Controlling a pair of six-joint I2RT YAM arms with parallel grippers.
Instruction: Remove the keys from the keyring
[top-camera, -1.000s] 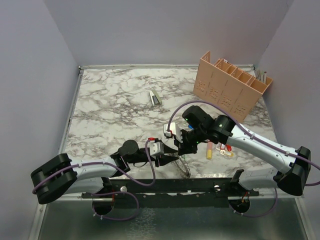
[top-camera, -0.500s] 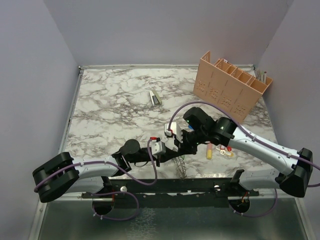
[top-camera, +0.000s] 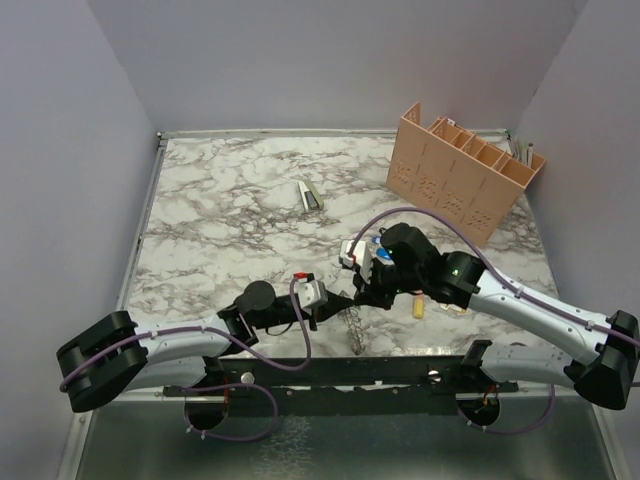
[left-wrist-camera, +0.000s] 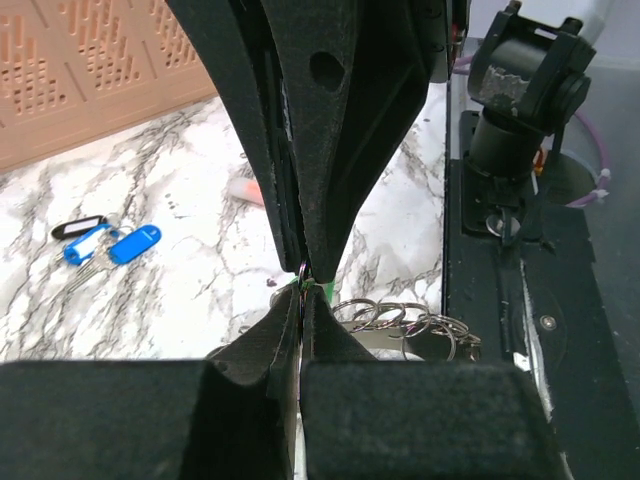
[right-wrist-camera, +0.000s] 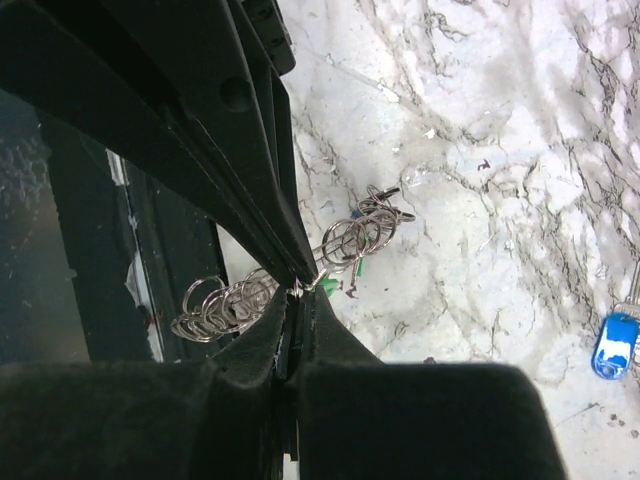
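**Top view.** Marble table (top-camera: 230, 200), walled on three sides, with a black rail along the near edge.
- Left hand (top-camera: 343, 300) and right hand (top-camera: 366, 293) meet tip to tip just inside that near edge, both closed.
- The keyring (top-camera: 352, 328), seen here as a string of linked silver rings, hangs from the meeting point towards the rail.
- A yellow tag (top-camera: 418, 306) lies just beside the right hand.
- A peach rack (top-camera: 460, 175) stands at the far right corner.
- The left and far marble is open.

**Left wrist view.**
- Left hand (left-wrist-camera: 303, 305): pads pressed together. What lies between them is too small to tell.
- The right hand (left-wrist-camera: 305, 268) points down onto the same spot, where a green sliver (left-wrist-camera: 322, 292) shows.
- The keyring (left-wrist-camera: 400, 322) trails right, over the table's edge line.
- Blue-headed keys (left-wrist-camera: 110, 245) lie on the marble, well apart from the ring.

**Right wrist view.**
- Right hand (right-wrist-camera: 297, 300): closed, pinching the keyring (right-wrist-camera: 345, 240) partway along its length.
- One end of the ring string reaches over the dark rail, the other over the marble.
- One blue key head (right-wrist-camera: 613, 345) sits at the right border.
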